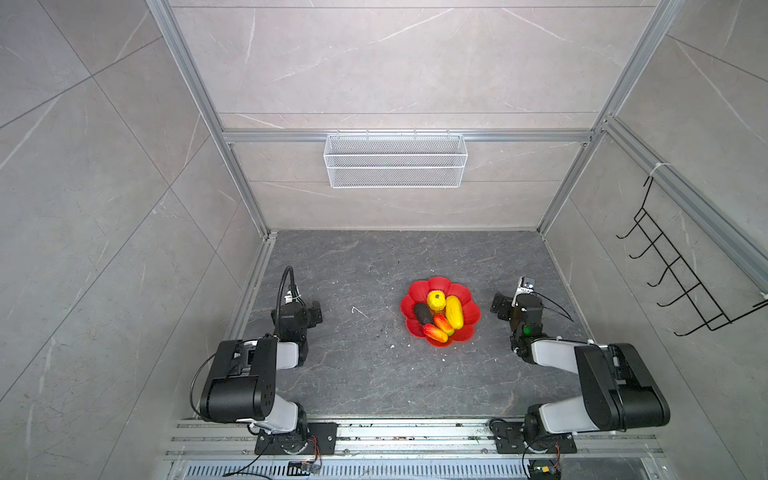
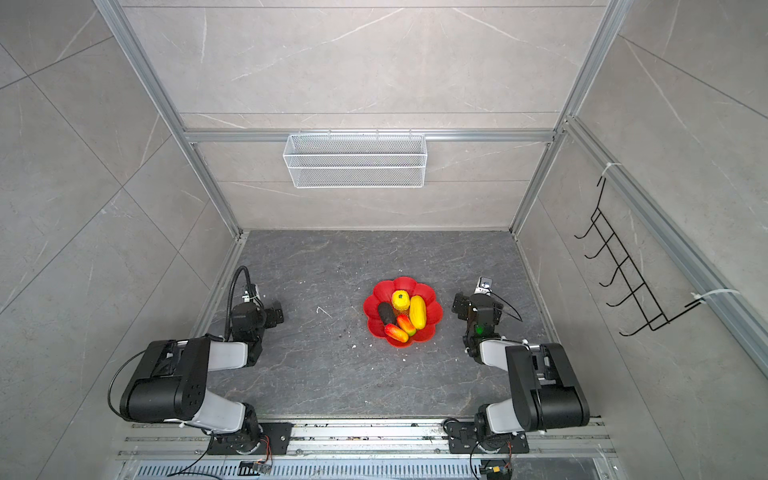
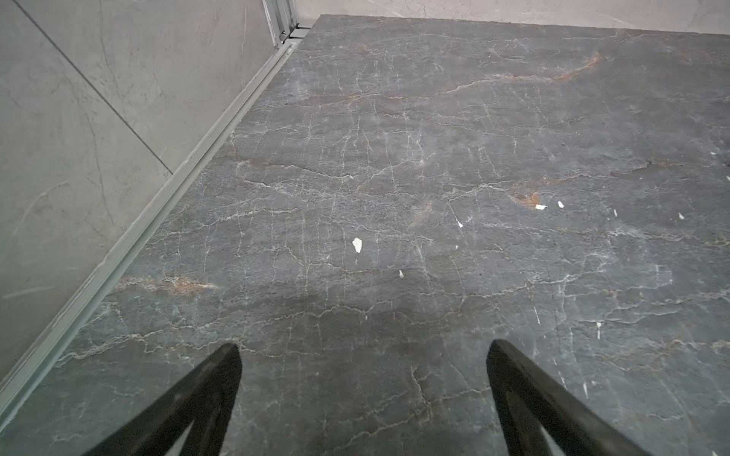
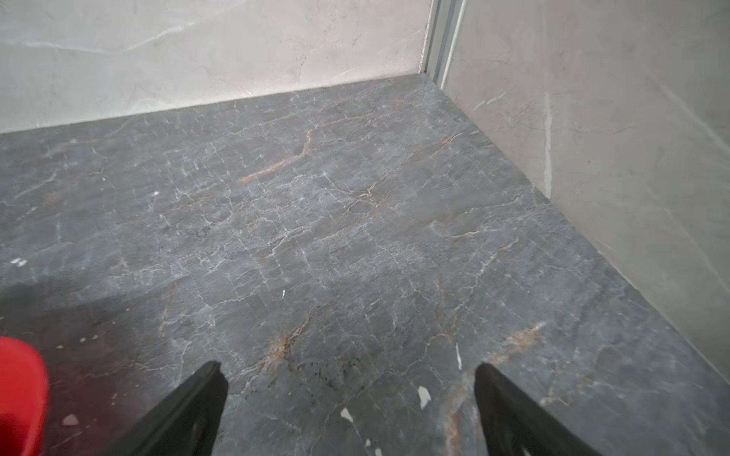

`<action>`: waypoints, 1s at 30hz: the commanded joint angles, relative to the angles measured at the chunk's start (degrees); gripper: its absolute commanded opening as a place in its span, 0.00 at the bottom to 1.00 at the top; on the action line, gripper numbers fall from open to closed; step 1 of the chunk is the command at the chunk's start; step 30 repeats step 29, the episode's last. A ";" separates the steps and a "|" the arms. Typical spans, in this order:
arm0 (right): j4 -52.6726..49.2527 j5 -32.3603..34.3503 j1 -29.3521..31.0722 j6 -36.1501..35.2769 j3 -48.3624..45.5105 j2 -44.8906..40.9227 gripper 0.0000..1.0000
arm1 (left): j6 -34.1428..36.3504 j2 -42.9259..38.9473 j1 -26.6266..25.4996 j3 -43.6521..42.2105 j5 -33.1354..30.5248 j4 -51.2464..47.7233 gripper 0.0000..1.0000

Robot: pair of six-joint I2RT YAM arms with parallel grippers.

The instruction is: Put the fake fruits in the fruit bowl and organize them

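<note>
Right gripper (image 4: 349,367) and left gripper (image 3: 363,345) — jaws wide apart, empty, clear of the fruit bowl (image 1: 417,291)

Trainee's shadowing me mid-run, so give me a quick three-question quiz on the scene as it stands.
1. How many fake fruits lie in the fruit bowl?
2. True or false: the right gripper is shut on a fruit.
3. Fill in: in both top views the leftmost fruit is coloured ___.
Key: 1 five. 2 false: open, holding nothing. 3 black, the rough oval.
</note>
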 commanded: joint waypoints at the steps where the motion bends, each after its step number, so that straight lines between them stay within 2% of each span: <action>1: 2.85 -1.28 0.11 -1.20 1.13 0.22 1.00 | 0.43 -0.23 0.39 0.77 2.13 4.73 1.00; 4: 6.31 -5.06 -0.06 -2.27 -0.93 0.67 1.00 | 0.65 -0.28 0.36 0.77 1.90 4.71 1.00; 5: 16.10 -5.08 0.11 -3.68 -4.14 3.18 1.00 | 0.42 -0.47 0.37 0.94 2.07 4.00 1.00; 6: 17.41 -3.88 0.37 -3.59 -4.06 3.90 1.00 | 0.45 -0.33 0.38 0.82 2.00 4.41 1.00; 7: 11.32 -4.10 0.31 -2.60 -3.11 1.80 1.00 | 0.59 -0.35 0.37 0.82 1.95 4.44 1.00; 9: 16.62 -3.69 0.35 -3.35 -3.96 3.55 1.00 | 0.58 -0.40 0.33 0.82 2.00 4.47 1.00; 11: 12.53 -3.87 0.29 -3.12 -3.33 2.02 1.00 | 0.52 -0.52 0.34 0.82 1.94 4.29 1.00; 13: 15.01 -3.77 0.44 -3.48 -3.72 2.92 1.00 | 0.57 -0.49 0.29 0.86 1.99 4.32 1.00; 30: 13.39 -5.23 0.49 -4.04 -3.13 2.69 1.00 | 0.60 -0.47 0.36 0.82 1.98 4.23 1.00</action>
